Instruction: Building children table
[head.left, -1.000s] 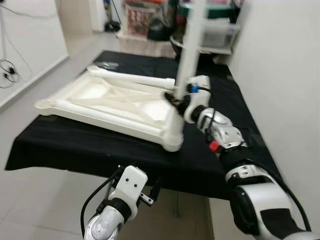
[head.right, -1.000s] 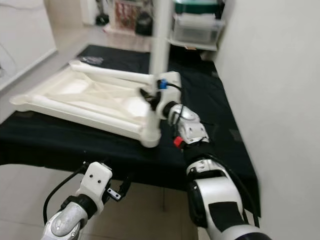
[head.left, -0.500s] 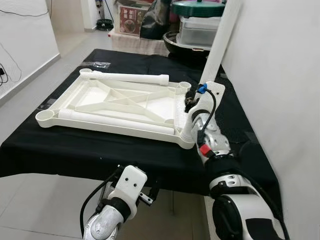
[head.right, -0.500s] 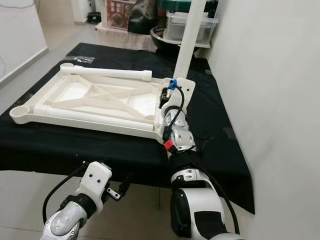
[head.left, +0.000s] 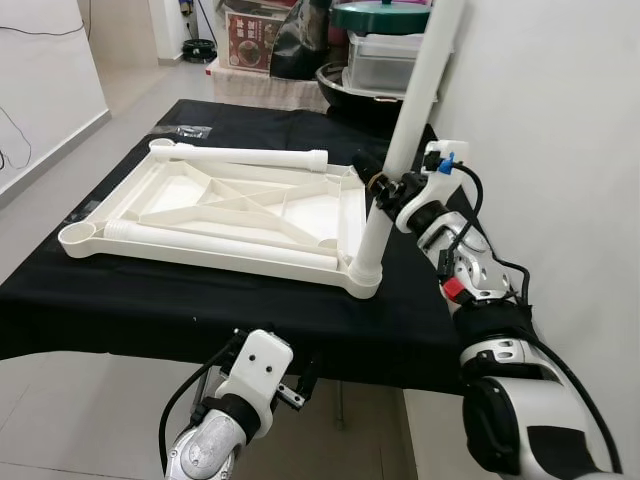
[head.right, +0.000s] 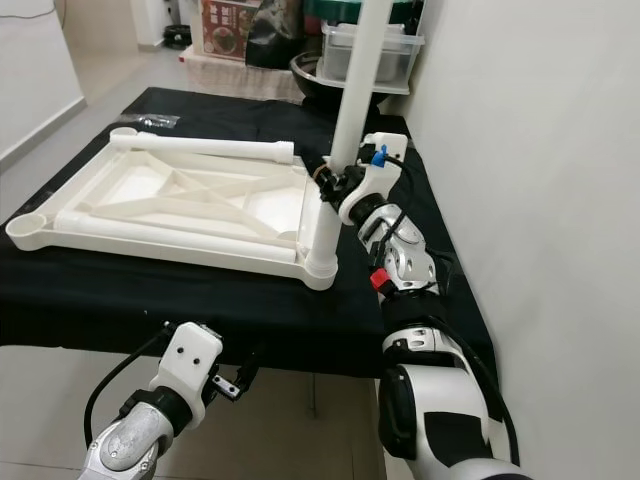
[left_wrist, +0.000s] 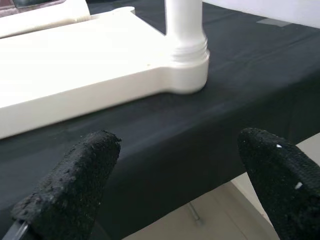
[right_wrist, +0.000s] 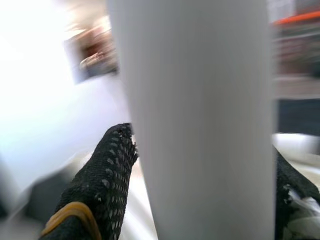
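The right gripper (head.left: 385, 186) is clamped around a long white plastic table leg (head.left: 412, 120), its black fingers (right_wrist: 107, 170) on either side of the tube, well above the leg's foot, which sits in the near corner socket of the upturned white plastic tabletop frame (head.left: 215, 205) on the black-draped table (head.left: 120, 300). Two more white leg tubes (head.left: 250, 157) lie on the frame to the left of the gripper. The leg leans slightly (likely not fully seated), so pushing off-axis could jam it or drag the frame toward the edge. The left gripper (left_wrist: 165, 185) hangs spread open just off the table's near edge, idle.
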